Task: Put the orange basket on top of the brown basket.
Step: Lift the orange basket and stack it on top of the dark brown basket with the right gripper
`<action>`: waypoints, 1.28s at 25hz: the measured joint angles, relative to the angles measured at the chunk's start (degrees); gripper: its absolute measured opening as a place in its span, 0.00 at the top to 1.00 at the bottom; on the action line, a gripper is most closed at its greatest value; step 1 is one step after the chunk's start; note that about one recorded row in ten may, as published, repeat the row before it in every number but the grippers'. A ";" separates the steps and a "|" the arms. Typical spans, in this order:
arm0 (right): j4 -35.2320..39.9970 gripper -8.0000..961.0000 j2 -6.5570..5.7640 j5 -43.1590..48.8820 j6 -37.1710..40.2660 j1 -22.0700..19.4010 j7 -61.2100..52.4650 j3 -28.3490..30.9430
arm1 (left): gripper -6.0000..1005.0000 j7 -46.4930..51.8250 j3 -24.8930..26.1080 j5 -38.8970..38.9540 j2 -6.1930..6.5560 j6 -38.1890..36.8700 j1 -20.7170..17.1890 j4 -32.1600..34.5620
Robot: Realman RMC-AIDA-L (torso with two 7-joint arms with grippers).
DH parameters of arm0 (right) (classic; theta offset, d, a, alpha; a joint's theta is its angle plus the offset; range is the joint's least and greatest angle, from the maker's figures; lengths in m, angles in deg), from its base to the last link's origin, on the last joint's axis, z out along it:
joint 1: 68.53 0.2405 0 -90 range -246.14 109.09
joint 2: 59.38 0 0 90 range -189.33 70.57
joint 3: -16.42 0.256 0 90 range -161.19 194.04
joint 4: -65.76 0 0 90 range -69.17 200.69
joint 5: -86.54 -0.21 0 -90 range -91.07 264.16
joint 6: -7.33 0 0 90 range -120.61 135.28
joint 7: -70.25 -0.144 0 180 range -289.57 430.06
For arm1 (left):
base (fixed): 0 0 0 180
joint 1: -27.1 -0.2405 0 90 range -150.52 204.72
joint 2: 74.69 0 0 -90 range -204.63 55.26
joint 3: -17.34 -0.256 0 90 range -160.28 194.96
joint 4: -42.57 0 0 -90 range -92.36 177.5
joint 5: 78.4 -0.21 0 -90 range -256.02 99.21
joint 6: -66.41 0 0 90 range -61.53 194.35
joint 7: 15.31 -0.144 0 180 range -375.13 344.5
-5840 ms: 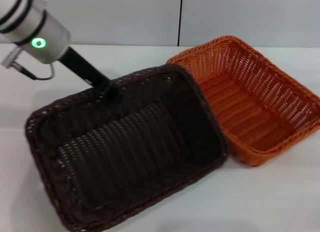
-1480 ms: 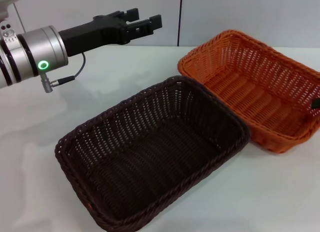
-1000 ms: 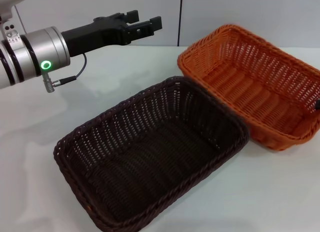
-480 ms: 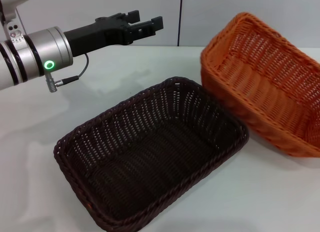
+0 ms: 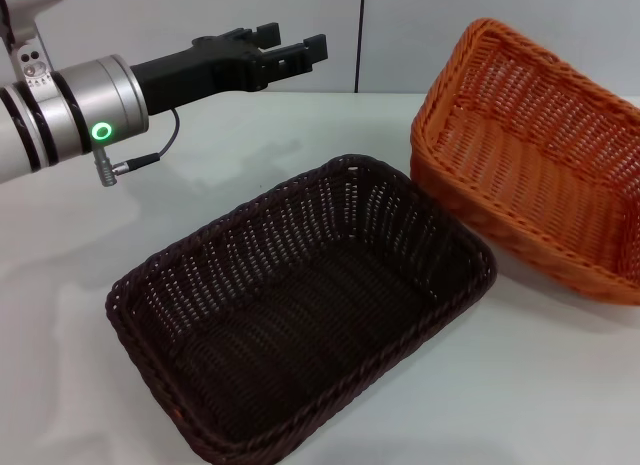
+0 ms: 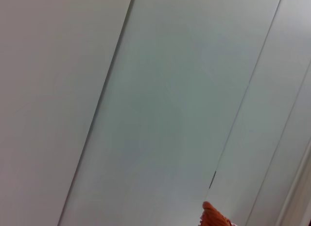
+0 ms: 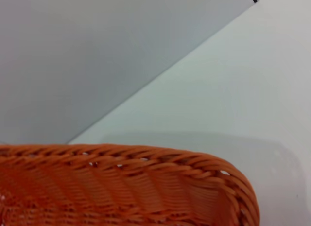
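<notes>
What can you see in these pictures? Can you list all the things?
Orange basket: one, bright orange, at the table's right side, tipped up with its far rim raised, beside the brown basket; its rim also shows at the bottom of the right wrist view.
Brown basket: one, very dark brown, flat on the table in the middle, open side up, nothing in it.
Table: one, white, under both baskets.
Wall: pale grey panels with a dark seam, behind the table.
Left gripper: one, black on a silver arm with a green light, held in the air over the table's far left, fingers apart, holding nothing.
Right gripper: not seen in any picture.
</notes>
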 joint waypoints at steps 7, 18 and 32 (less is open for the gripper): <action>0.73 0.79 1.10 -10.34 -2.62 -2.54 4.42 0.55 | 0.14 -0.02 0.32 -0.01 -0.09 -0.28 0.01 0.11; 0.42 0.80 2.56 -34.21 -0.51 -6.54 16.92 0.75 | 0.14 -0.70 0.51 -0.01 -0.46 -1.13 0.31 0.05; 1.45 0.80 4.80 -42.62 15.01 -2.90 21.06 -2.36 | 0.14 -1.41 0.52 -0.01 -0.78 -2.42 1.01 0.88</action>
